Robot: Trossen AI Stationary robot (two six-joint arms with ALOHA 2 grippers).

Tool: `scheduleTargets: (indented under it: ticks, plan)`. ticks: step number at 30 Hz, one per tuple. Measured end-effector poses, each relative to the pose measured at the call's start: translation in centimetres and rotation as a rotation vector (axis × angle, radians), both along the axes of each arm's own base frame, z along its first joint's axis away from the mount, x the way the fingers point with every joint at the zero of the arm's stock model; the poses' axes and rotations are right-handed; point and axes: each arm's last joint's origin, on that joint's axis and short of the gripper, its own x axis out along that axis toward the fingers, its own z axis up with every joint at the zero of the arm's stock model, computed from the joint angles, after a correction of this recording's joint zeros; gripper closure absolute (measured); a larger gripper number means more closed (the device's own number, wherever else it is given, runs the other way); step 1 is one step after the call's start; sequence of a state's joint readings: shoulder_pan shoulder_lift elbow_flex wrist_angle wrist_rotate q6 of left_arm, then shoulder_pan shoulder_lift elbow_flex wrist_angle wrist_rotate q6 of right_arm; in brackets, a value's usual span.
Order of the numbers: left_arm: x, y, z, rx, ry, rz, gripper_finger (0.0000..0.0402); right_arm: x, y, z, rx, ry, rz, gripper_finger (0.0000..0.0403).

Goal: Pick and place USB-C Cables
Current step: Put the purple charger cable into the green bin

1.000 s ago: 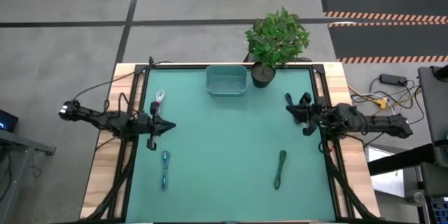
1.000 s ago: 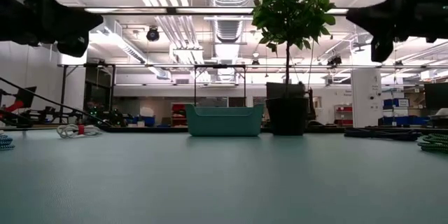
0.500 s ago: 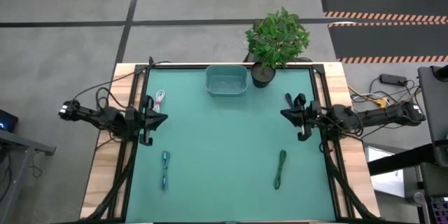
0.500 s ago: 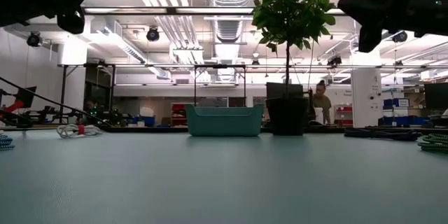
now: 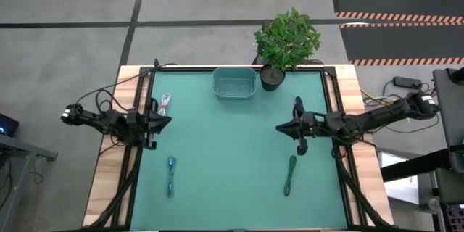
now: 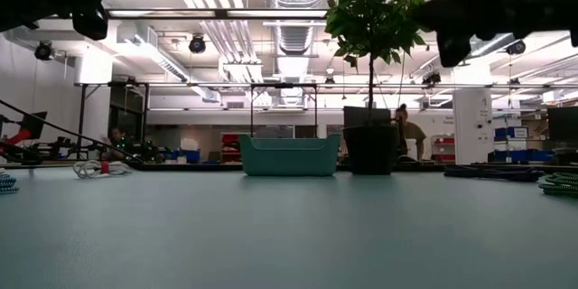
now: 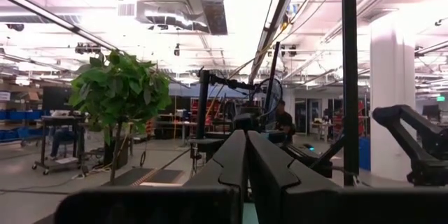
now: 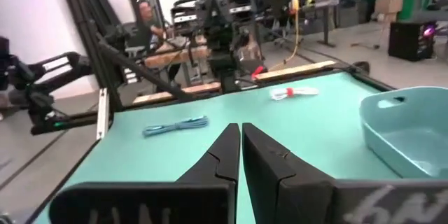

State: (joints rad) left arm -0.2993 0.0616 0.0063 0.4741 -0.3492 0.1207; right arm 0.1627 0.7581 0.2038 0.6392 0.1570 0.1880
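Note:
Four bundled cables lie flat on the green mat. The white-and-red cable (image 5: 166, 103) (image 8: 294, 92) is near the far-left corner. The blue cable (image 5: 172, 175) (image 8: 176, 127) is at the near left, and the green cable (image 5: 290, 175) at the near right. My left gripper (image 5: 168, 122) (image 7: 245, 140) hovers shut at the mat's left edge, between the white-and-red and blue cables. My right gripper (image 5: 279, 127) (image 8: 240, 129) hovers shut over the mat's right half, on the far side of the green cable, pointing left.
A teal bin (image 5: 234, 83) (image 8: 409, 133) sits at the middle of the far edge, with a potted plant (image 5: 286, 40) just to its right. Black frame rails run along the left and right sides of the mat (image 5: 232, 159). A person stands in the room beyond.
My right gripper has reached out from the right edge toward the middle of the table and slightly toward the near edge, still raised. My left gripper has drawn back a little toward the left edge. The cables have not moved.

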Motion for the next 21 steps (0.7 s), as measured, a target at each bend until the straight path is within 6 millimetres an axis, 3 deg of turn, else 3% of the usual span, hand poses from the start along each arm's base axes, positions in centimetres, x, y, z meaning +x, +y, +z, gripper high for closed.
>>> scheduleTargets:
  ticks: [6,13,21]
  plan:
    - [0.0,0.0,0.0,0.000,0.000,0.000,0.0402,1.6,0.6,0.5,0.109,0.288,-0.011,0.0394]
    - [0.0,0.0,0.1,-0.004,-0.007,0.005,0.0402,2.6,0.6,1.2,0.218,0.629,-0.149,0.0394]
    - [-0.1,0.1,0.1,0.008,-0.009,0.036,0.0402,0.8,-0.8,-0.4,0.347,0.969,-0.574,0.0394]
